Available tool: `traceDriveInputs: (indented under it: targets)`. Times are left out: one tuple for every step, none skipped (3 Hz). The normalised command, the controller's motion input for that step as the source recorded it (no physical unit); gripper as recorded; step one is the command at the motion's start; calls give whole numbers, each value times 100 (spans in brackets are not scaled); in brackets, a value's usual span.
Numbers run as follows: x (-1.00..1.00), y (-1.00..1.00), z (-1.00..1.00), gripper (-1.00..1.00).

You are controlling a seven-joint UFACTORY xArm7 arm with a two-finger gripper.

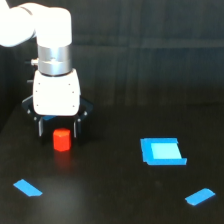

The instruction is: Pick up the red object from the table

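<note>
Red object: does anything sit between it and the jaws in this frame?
Nothing visible does. The red object stands upright on the table, directly below the gripper, whose jaws straddle its top on either side. The light-blue square patch and the blue tape strips lie well away from it.

A lab: white robot arm [47, 30]; tape-marked black table [120, 200].

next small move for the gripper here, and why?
Probably lower a little, then close. The gripper sits open over the red object, whose top lies between the two fingers while its body still shows below their tips, resting on the table. A deeper grip looks safer, though depth is hard to judge from one view.
</note>
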Motion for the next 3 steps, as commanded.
traceDriveInputs:
  targets:
    - [-7, 7, -35, -95]
    - [-11, 14, -21, -94]
    - [-9, 10, -15, -99]
